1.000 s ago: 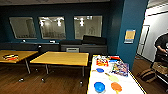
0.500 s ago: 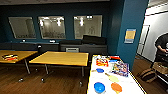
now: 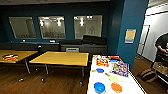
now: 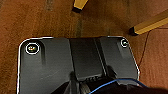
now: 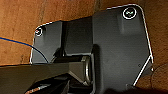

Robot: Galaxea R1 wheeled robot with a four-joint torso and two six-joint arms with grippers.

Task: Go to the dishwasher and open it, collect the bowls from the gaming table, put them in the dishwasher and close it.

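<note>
Facing the gaming table (image 3: 130,86) at my 1 o'clock, I see the blue bowl (image 3: 99,87) and orange bowl (image 3: 116,87) still on it, uncollected. Loading the dishwasher remains. Either end effector's state: cannot tell.

You are looking at white-topped gaming table (image 3: 130,82) at lower right of head view. Blue bowl (image 3: 99,87) sitting near its close end, orange bowl (image 3: 116,87) just beside it. Smaller blue item (image 3: 100,70) lying farther along, pale yellowish piece (image 3: 113,78) between. Colourful boxes (image 3: 121,68) resting toward far end. Yellow-wood table (image 3: 61,58) standing to its left on brown wood floor (image 3: 57,83). Second yellow-wood table (image 3: 21,53) at far left carrying dark and red objects (image 3: 9,57), too blurred to identify.
</note>
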